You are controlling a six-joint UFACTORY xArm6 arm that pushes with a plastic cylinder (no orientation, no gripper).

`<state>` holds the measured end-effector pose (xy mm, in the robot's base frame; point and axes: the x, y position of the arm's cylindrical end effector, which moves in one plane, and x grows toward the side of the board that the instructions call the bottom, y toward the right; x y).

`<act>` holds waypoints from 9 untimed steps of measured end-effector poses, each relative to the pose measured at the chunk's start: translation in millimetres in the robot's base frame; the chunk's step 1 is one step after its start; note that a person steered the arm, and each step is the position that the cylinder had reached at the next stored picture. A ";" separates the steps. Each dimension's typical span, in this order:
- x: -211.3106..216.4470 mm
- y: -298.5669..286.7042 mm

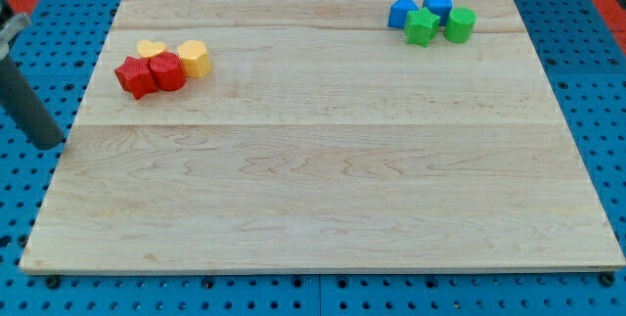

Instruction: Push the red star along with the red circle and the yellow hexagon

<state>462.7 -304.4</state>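
The red star lies near the view's upper left of the wooden board. The red circle touches its right side. The yellow hexagon sits just right of the circle, touching it. A yellow heart rests just above the red pair. My tip is off the board's left edge, well to the left of and below the red star, touching no block.
At the view's upper right sits a tight cluster: a blue triangle-like block, a blue cube, a green star and a green cylinder. A blue pegboard surrounds the board.
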 end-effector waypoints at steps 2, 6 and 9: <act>-59.3 71.9; -79.9 70.6; -148.6 148.9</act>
<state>314.1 -155.6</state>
